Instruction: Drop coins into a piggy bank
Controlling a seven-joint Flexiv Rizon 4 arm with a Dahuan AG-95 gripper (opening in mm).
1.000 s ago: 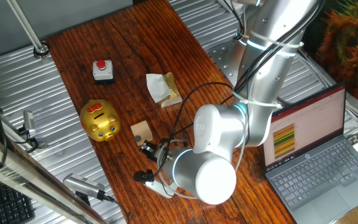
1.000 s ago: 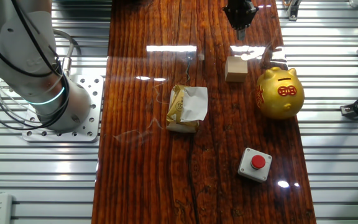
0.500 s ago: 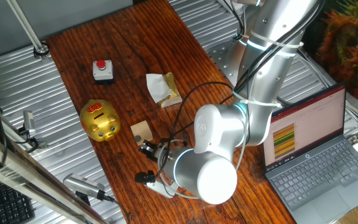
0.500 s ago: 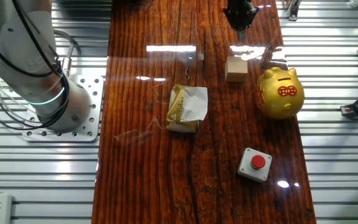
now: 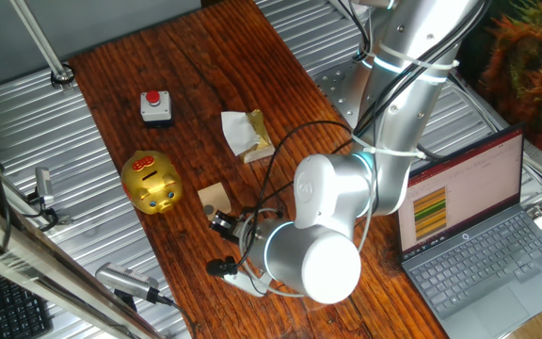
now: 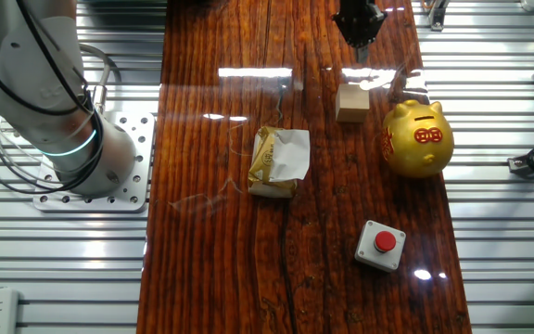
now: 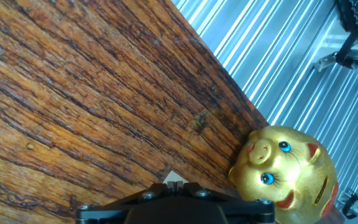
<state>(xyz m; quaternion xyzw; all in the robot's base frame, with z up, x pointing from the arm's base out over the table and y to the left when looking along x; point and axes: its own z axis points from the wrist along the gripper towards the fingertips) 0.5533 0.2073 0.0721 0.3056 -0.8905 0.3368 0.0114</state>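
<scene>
**One arm, gripper low by the cube, coin at the fingertips**

One fixed view: the gripper [image 5: 224, 226] sat low over the tabletop [image 5: 196, 75], just beside the pale wooden cube [image 5: 214, 200] and near the piggy bank [image 5: 153, 184]. The arm's bulky wrist [image 5: 323, 240] hid most of the fingers, so I could not tell whether they were spread, closed, or carrying anything. The bank stood upright near the tabletop's edge, red patch up. A red button on a grey box [image 5: 156, 106] and a crumpled wrapper [image 5: 246, 135] lay farther off, well clear of the work.

Other fixed view: the gripper [image 6: 358, 28] appeared dark at the top edge, pointed down just beyond the cube [image 6: 351, 103]. The bank [image 6: 417, 139] sat beside the cube, slot [image 6: 426, 117] facing up, presumably so a coin can fall straight in. A grey coin was visible at the fingertips.

Hand view: the camera looked along the fingers at bare wood grain, with the bank's face [image 7: 291, 171] at lower right. A pale corner, likely the cube [image 7: 174, 178], peeked just above the gripper housing. The closed fingertips showed at the bottom centre; no coin seen.

Judgement: the coin is already held, near the cube.
</scene>
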